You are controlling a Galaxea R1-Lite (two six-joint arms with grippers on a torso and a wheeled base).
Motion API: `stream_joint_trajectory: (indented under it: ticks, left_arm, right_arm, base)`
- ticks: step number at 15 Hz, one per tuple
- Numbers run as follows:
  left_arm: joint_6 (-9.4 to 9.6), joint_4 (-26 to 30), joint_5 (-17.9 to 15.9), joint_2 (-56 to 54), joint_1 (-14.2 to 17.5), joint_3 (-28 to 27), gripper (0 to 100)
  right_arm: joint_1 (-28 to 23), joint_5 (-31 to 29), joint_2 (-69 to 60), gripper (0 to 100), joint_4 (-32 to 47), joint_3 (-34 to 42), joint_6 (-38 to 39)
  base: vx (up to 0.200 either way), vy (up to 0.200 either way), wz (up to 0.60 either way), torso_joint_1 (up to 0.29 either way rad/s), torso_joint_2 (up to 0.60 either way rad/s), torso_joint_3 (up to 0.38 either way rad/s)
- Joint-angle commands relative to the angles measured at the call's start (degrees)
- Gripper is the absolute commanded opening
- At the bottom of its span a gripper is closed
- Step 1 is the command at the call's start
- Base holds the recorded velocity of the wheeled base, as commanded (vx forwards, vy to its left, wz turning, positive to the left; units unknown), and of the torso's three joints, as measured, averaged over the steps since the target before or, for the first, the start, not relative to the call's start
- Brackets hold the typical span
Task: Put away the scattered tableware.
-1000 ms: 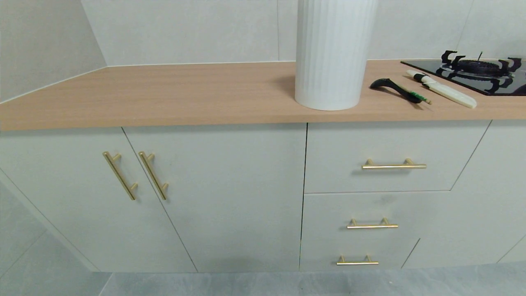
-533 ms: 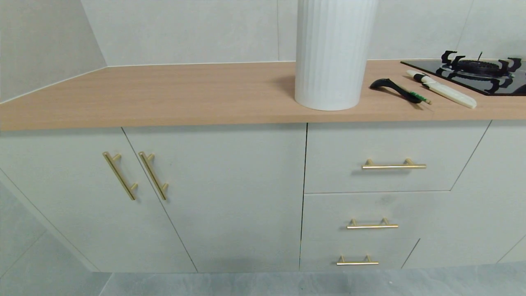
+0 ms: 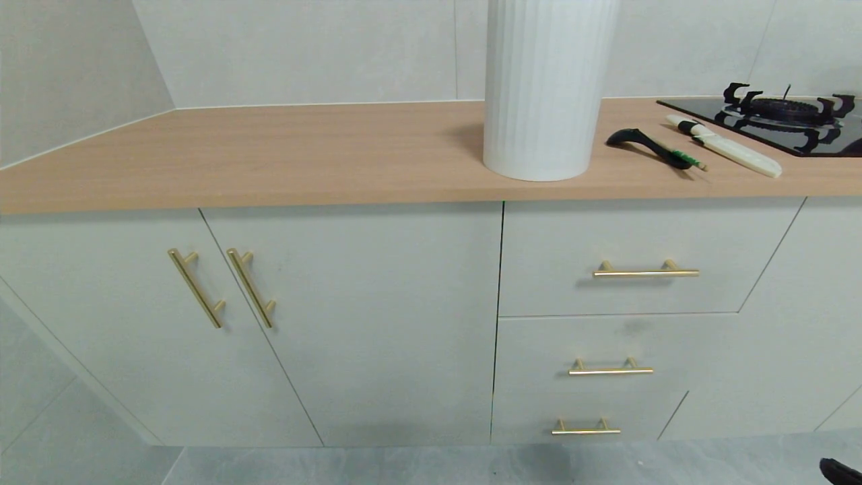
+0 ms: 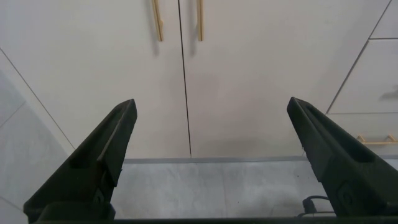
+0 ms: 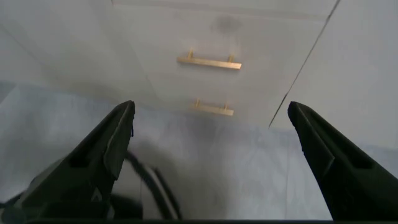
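Note:
On the wooden counter (image 3: 269, 155), right of a tall white ribbed container (image 3: 542, 87), lie a black spoon (image 3: 640, 143), a thin green-striped stick (image 3: 688, 159) and a white knife with a black band (image 3: 731, 149). Both grippers hang low in front of the cabinets, far below these items. My left gripper (image 4: 210, 106) is open with nothing in it and faces the double doors near the floor. The right gripper (image 5: 210, 109) is also open with nothing in it and faces the lower drawers.
A black gas hob (image 3: 788, 118) sits at the counter's right end. Three drawers with gold handles (image 3: 645, 272) (image 3: 609, 370) (image 3: 586, 429) are under the container. Two doors with gold handles (image 3: 195, 286) (image 3: 250, 286) are to their left. A dark part of my right arm (image 3: 838, 469) shows by the grey floor.
A dark part of the right arm has come into the head view's bottom right corner. The items on the counter have not moved.

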Motion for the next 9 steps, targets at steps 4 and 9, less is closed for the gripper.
stream_joint_trajectory:
  ticks: [4,9]
  left_arm:
    - [0.01,0.0,0.0,0.0,0.0,0.0,100]
    - [-0.07,0.0,0.1,0.0,0.0,0.0,100]
  right_arm:
    - [4.6,0.3,34.5,100,-1.4,-14.5,-0.4]
    - [5.5,-0.3,46.0,100,-2.8,-21.2,-0.3]
  base:
    - [0.0,0.0,0.0,0.0,0.0,0.0]
    - [0.0,0.0,0.0,0.0,0.0,0.0]
